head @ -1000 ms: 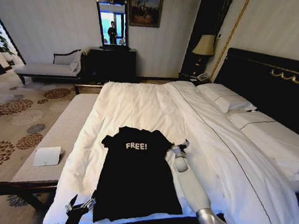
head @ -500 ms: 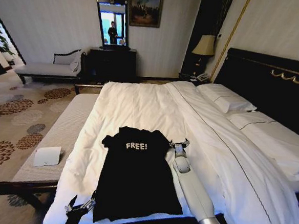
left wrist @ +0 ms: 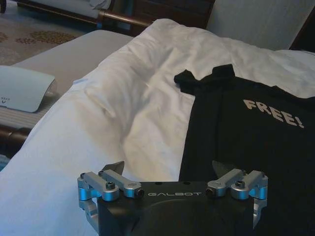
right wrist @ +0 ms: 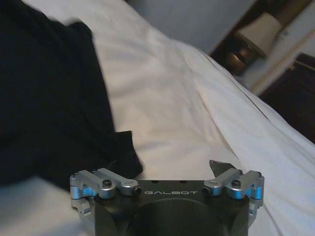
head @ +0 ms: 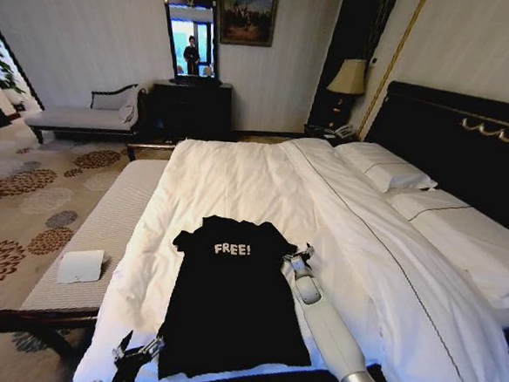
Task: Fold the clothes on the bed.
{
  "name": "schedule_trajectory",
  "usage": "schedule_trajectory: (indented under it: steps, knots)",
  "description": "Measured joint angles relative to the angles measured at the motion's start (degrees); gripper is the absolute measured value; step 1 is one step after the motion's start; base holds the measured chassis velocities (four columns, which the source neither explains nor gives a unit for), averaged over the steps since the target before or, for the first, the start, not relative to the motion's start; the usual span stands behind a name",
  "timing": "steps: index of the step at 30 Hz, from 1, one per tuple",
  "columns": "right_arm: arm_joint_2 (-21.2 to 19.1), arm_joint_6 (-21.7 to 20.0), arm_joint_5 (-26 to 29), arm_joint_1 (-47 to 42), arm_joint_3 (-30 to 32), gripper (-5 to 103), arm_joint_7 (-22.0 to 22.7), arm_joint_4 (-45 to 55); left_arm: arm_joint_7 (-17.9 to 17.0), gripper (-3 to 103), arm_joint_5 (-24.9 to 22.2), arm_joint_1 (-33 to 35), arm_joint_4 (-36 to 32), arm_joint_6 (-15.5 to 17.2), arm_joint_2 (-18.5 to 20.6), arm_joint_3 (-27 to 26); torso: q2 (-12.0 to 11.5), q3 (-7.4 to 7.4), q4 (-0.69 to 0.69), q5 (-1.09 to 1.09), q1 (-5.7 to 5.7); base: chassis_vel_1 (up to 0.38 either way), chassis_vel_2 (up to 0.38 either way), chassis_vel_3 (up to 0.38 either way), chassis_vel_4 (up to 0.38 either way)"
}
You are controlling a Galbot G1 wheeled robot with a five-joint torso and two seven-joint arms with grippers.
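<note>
The clothes, a black T-shirt (head: 229, 299) with white "FREE!" letters, lie flat and face up on the white bed (head: 229, 176). My right gripper (head: 296, 253) is low beside the shirt's right sleeve. In the right wrist view this gripper (right wrist: 167, 169) is open, with the sleeve tip (right wrist: 120, 152) at one finger and bare sheet under the other. My left gripper (head: 136, 351) is at the shirt's lower left hem corner. In the left wrist view it (left wrist: 167, 169) stands open, straddling the shirt's side edge (left wrist: 236, 147).
White pillows (head: 387, 170) lean on the dark headboard (head: 467, 145) at the right. A pale bench (head: 104, 224) runs along the bed's left side, with a white object (head: 81, 266) on it. A chaise (head: 76, 116), a dresser (head: 190, 108) and a lamp (head: 348, 77) stand beyond.
My right gripper has shifted slightly left and nearer, closing in on the shirt's right sleeve. The left gripper and the shirt have barely moved.
</note>
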Motion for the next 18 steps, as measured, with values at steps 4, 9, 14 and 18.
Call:
schedule_trajectory:
  steps: [4,9,14,18]
  knots:
    - [-0.5,-4.9,0.2,-2.9,2.0,100,2.9,5.2,0.1,100,0.0,-0.2,0.7,-0.1,-0.2,0.4,0.0,0.00,-0.02,-0.01,0.00,0.000,0.000,0.000,0.000]
    - [-0.3,-5.9,1.3,-5.1,2.6,100,3.9,11.4,0.1,100,0.0,-0.5,0.9,0.0,-0.1,0.5,0.0,0.00,-0.03,-0.01,0.00,0.000,0.000,0.000,0.000]
    - [-0.4,-3.2,3.5,-5.0,0.7,100,2.3,13.8,0.0,100,0.0,-0.6,1.0,0.2,-0.1,0.5,0.0,0.00,-0.02,-0.01,0.00,0.000,0.000,0.000,0.000]
    - [-1.3,-1.1,3.7,-3.1,-1.6,100,-0.4,11.8,-0.1,100,-0.1,-0.6,0.9,0.2,0.0,0.4,0.0,0.00,-0.01,-0.01,0.00,0.000,0.000,0.000,0.000]
